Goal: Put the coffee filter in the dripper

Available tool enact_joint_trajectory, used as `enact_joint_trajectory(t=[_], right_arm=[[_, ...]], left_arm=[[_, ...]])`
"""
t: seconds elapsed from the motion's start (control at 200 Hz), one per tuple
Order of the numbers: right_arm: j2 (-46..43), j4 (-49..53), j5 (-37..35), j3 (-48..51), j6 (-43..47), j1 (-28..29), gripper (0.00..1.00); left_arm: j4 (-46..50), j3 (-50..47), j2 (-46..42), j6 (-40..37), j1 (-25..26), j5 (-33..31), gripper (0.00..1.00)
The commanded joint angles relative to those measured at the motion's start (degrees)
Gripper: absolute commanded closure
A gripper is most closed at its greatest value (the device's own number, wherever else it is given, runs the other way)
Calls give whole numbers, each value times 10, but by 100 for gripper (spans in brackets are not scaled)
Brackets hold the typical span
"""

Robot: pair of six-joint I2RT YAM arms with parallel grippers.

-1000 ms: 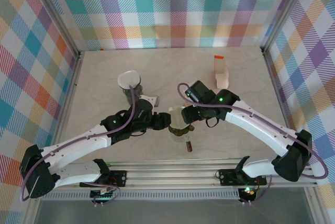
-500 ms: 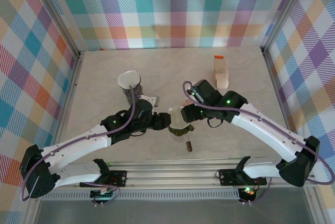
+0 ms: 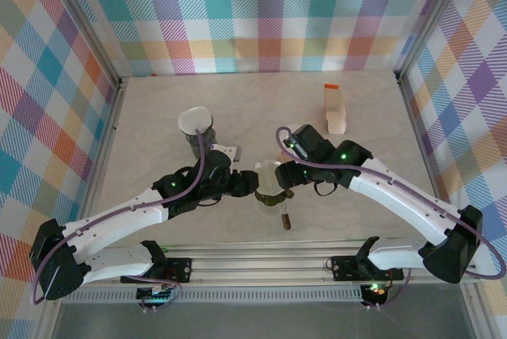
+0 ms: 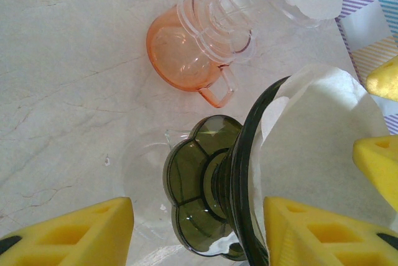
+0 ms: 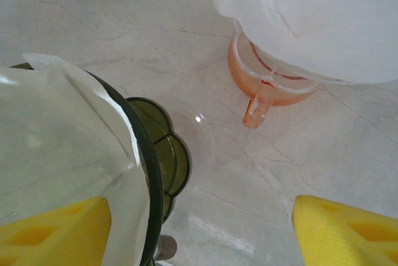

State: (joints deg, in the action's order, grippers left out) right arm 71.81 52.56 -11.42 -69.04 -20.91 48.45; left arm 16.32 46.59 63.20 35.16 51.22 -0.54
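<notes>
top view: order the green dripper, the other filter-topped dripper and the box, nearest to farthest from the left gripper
1. green dripper, just beside the left gripper, table centre
2. other dripper, back left
3. box, back right

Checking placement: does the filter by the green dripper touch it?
Touching. The right wrist view shows the filter lying against the inside of the dark rim of the green dripper, with no gap between them.

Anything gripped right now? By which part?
Cannot be told. The left gripper straddles the dripper, with a gap on its base side. The right gripper is open, one finger against the coffee filter.
</notes>
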Motion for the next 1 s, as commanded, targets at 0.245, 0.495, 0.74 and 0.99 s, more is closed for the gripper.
enact_joint_trajectory(t=[0.245,0.495,0.74,0.99], right_arm=[[10,-34,53,-18,12,0,21],[8,-32,38,-2,7,0,20],[-3,-24,11,4,13,0,20],[-23,-48,109,31,37,1,21]], left_arm=[[6,-12,-11,3,-8,-6,43],[4,-10,-2,7,-7,-6,43],[1,-9,6,13,-6,-3,44],[1,-11,4,14,-7,-5,44]])
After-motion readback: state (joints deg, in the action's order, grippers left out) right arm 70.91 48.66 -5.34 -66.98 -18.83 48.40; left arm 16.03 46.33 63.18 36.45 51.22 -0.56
